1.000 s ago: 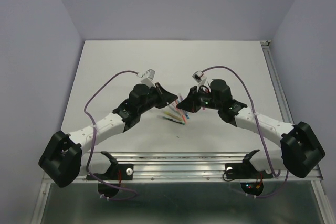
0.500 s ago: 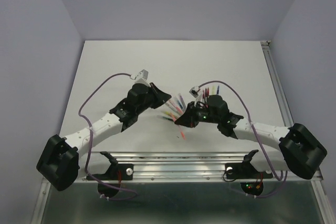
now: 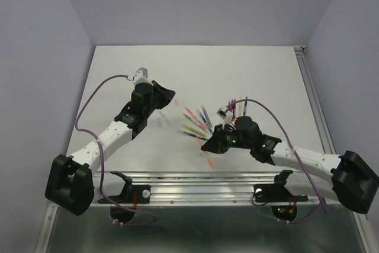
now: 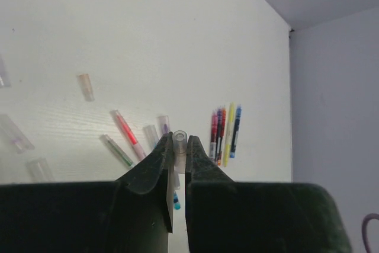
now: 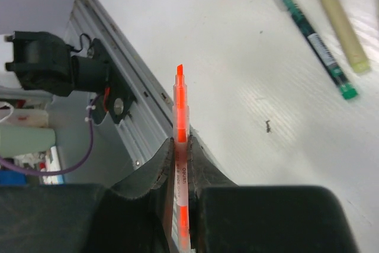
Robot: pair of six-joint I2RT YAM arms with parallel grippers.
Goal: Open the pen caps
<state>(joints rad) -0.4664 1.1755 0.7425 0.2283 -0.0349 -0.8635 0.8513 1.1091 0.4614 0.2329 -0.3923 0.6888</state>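
Since a second ago the arms are pulling apart: the left gripper is swinging out to the left of the pile of pens, pinched tight on a clear pen cap that is poking just past its tips. The right gripper is dropping to the near side of that pile, clamped on an uncapped orange pen, well apart from the cap.

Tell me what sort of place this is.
Probably a robot lab test cell, not a home or office: a bare white table boxed in by plain lilac walls, a left arm and right arm bolted to an aluminium rail, and loose pens.
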